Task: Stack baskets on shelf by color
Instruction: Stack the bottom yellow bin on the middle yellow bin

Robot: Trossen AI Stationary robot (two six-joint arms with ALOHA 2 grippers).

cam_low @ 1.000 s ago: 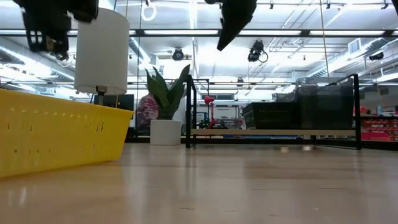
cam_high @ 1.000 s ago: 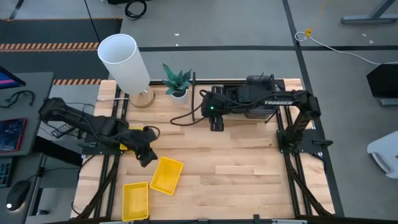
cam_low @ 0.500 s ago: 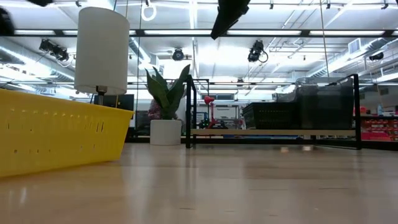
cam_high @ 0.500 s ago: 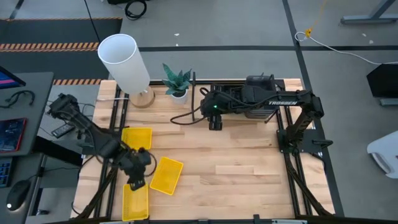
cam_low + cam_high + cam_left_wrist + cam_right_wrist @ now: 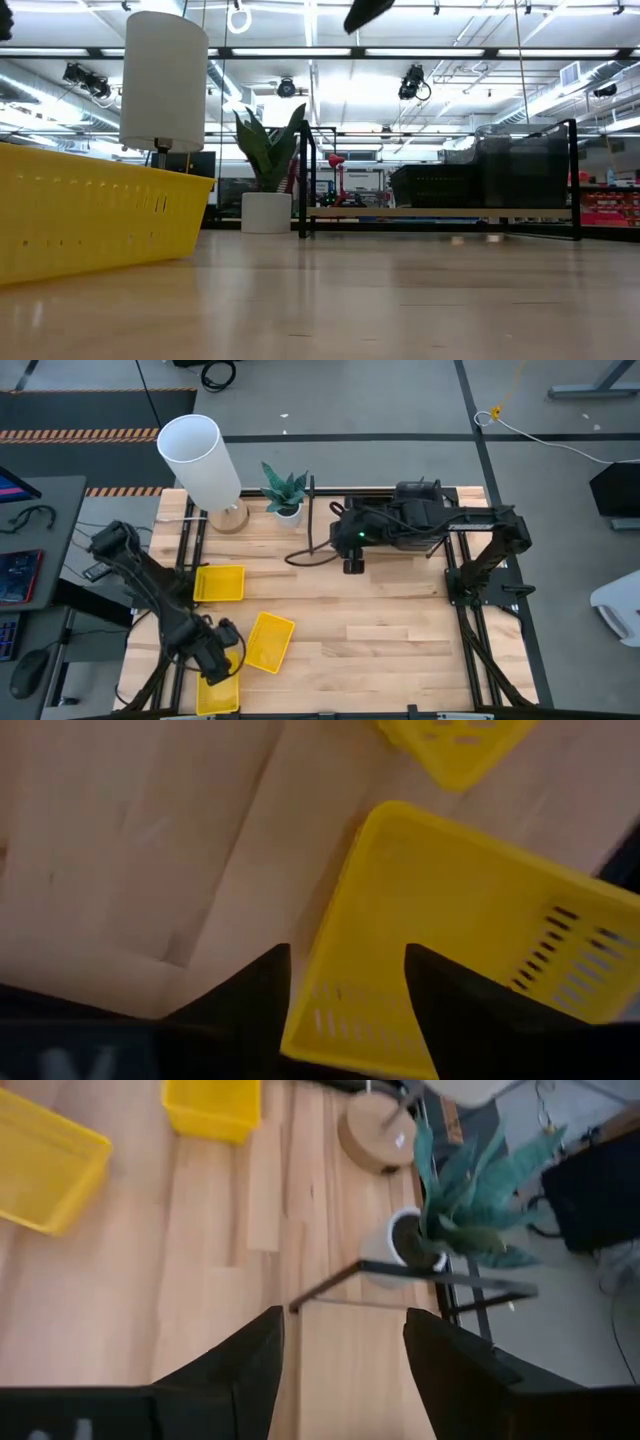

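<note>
Left claw (image 5: 345, 985) (spread) over yellow basket (image 5: 460, 920)

The left end effector (image 5: 216, 668) has swung down over the near yellow basket (image 5: 217, 691).

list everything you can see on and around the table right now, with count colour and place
yellow baskets: three, bright yellow, on the table's left part, one under the left gripper
dark baskets: dark stack, count unclear, on the shelf
shelf: one, black frame, table's far edge
lamp: one, white shade on a wooden base, far left corner
potted plant: one, green in a white pot, beside the shelf
left gripper: open, straddling the wall of the near yellow basket
right gripper: open, above the table near the shelf
</note>
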